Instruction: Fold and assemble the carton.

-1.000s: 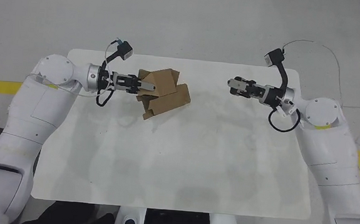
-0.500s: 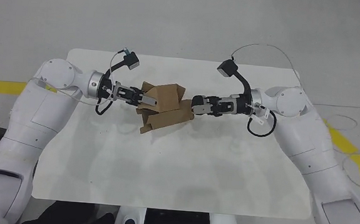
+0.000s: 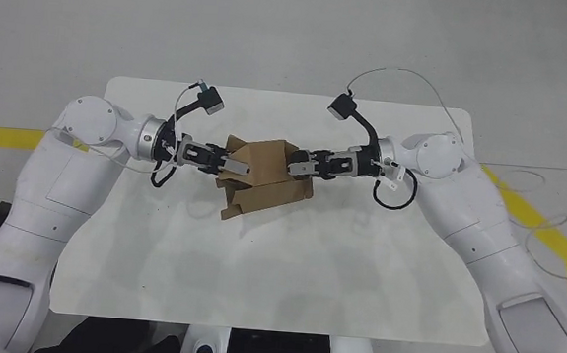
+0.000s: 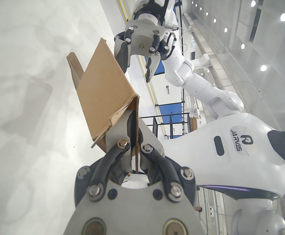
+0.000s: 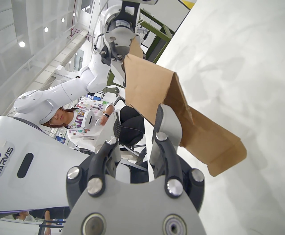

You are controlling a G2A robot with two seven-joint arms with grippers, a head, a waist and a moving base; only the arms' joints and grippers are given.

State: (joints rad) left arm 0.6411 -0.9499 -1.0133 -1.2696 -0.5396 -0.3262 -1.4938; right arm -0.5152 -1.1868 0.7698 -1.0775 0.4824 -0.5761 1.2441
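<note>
A: Brown cardboard carton [image 3: 264,173], half-folded, over the far half of the white table [image 3: 375,282], a bit left of middle. Flaps stick out at angles.
B: Who's got it?
A: Left gripper [image 4: 133,121]. Its fingers are pinched together on one panel's edge, with the cardboard sandwiched between them.
B: Right one?
A: Right gripper [image 5: 138,118] is at the opposite side of the carton, facing the left one. Jaws apart. One finger [image 5: 165,120] sits at the raised flap's edge; touching or just beside, can't tell. The other finger is clear of the cardboard.
B: On the table or in the air?
A: Held end is tilted up. The long lower panel hangs in the air, clear of the table.
B: Arms?
A: Both stretched inward, carton between them.
</note>
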